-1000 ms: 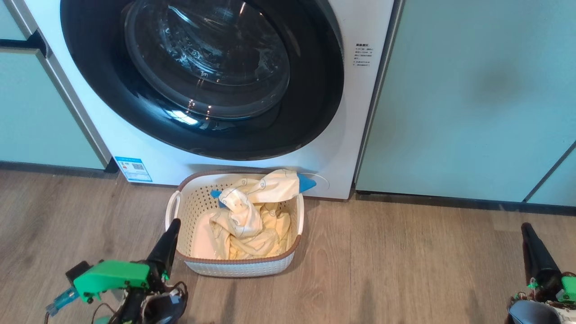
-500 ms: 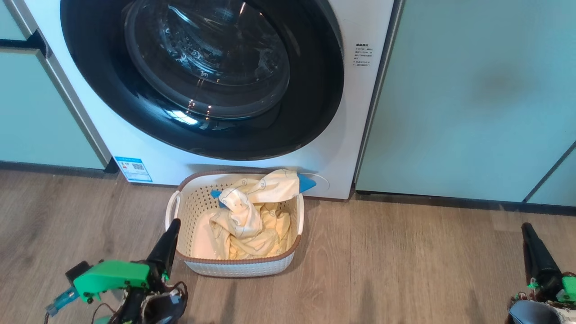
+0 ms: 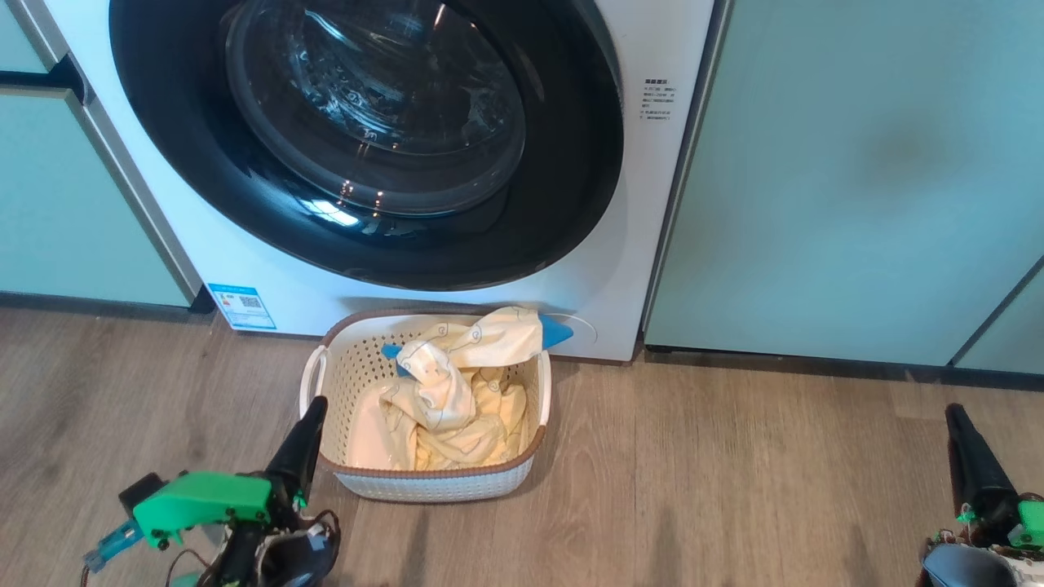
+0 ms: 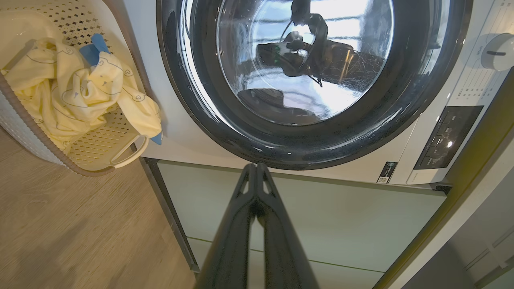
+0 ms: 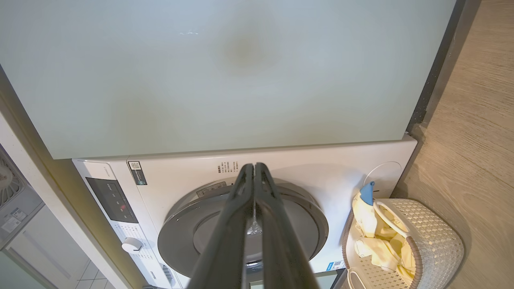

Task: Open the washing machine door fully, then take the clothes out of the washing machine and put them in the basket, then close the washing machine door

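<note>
The basket [image 3: 444, 487] is being seen at the washing machine [image 3: 648, 236] base; the left gripper [image 3: 315, 408] and right gripper [image 3: 954, 416] are being held pinched shut, empty, over open floor [image 3: 734, 489].

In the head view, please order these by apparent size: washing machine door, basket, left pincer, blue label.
1. washing machine door
2. basket
3. left pincer, though it is nearer the camera, so its rank is unsure
4. blue label, the smallest

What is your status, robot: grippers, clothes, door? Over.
Left gripper and right gripper shut, empty. Clothes in basket. Door closed. Basket at washer's foot, below door.
</note>
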{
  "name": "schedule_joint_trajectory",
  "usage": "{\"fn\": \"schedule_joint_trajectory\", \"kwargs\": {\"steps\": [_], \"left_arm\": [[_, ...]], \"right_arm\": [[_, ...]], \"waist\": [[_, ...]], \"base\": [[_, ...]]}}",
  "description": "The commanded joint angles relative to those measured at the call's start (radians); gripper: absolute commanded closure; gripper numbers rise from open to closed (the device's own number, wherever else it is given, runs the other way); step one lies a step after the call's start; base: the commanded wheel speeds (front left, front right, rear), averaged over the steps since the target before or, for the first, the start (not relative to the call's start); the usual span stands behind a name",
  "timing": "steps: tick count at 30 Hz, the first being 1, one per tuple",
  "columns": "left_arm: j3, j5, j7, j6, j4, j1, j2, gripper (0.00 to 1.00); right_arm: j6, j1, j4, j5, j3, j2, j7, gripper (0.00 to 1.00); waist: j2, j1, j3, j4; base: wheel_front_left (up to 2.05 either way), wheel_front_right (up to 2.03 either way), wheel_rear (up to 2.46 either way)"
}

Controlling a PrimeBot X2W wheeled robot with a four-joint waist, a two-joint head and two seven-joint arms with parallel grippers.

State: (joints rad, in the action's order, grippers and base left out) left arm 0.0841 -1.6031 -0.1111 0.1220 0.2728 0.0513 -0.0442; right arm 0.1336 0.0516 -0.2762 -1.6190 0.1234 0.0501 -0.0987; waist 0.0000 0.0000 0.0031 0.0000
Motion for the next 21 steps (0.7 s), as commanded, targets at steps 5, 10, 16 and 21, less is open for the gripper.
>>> {"fn": "schedule_joint_trajectory", "kwargs": {"steps": [5,10,16,21], "left_arm": [[0.03,-0.005,-0.002,0.009,-0.028,0.057,-0.006,1.0],[0.03,-0.005,-0.002,0.009,-0.028,0.057,-0.006,1.0],[0.03,-0.005,-0.002,0.009,-0.028,0.057,-0.006,1.0],[0.03,-0.005,-0.002,0.009,-0.028,0.057,-0.006,1.0]], "right_arm": [[-0.003,0.056,0.032,0.005,-0.017,0.006,-0.009,1.0],[-0.003,0.056,0.032,0.005,-0.016,0.005,-0.009,1.0],[-0.003,0.056,0.032,0.006,-0.015,0.005,-0.01,1.0],[-0.003,0.056,0.032,0.006,-0.015,0.004,-0.01,1.0]], "waist": [[0.0,0.0,0.0,0.0],[0.0,0.0,0.0,0.0],[0.0,0.0,0.0,0.0],[0.0,0.0,0.0,0.0]], "base": [[0.0,0.0,0.0],[0.0,0.0,0.0],[0.0,0.0,0.0],[0.0,0.0,0.0]]}}
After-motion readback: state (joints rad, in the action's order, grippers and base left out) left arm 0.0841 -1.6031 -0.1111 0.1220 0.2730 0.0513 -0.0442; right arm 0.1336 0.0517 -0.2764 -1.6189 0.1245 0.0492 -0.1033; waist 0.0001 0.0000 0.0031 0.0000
